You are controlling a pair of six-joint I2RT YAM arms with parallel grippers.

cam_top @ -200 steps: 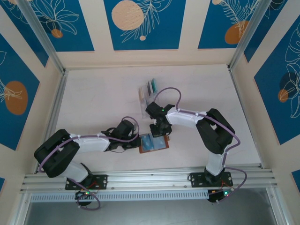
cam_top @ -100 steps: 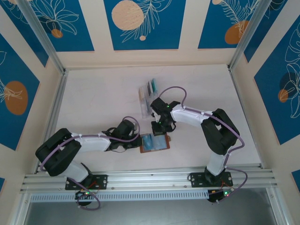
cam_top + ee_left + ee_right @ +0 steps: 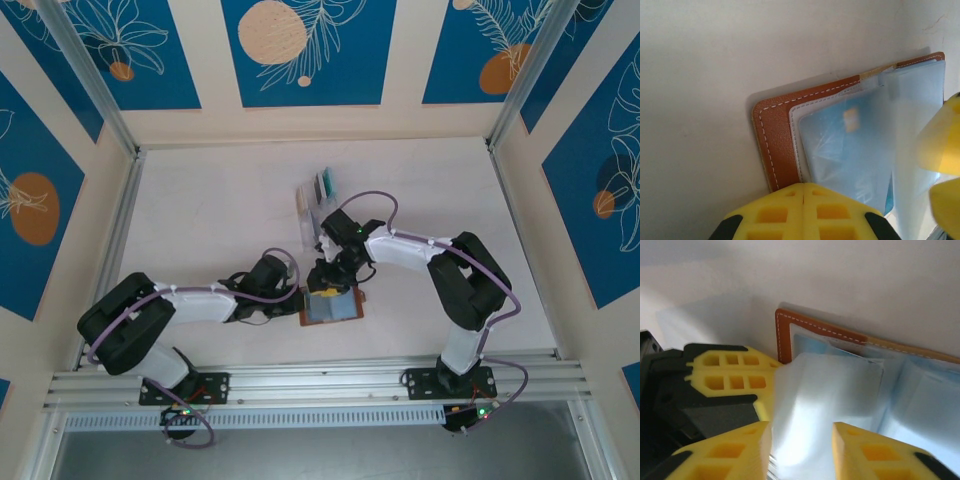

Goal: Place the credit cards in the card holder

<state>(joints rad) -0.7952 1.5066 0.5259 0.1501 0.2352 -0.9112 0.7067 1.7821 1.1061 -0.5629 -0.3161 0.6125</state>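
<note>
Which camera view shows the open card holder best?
The left wrist view: the card holder is close, with stitched brown edge, pale pockets and a blue card inside. The right wrist view catches one stitched corner and pockets; the top external view shows it small, partly covered.

The left arm (image 3: 190,303) lies low, stretched rightward from its near-left base; the left gripper (image 3: 296,300) has its yellow fingers (image 3: 802,210) pressed together; the right arm (image 3: 410,250) folds back leftward, wrist pitched down; the right gripper (image 3: 322,288) has its jaws apart, just beside the left one.
</note>
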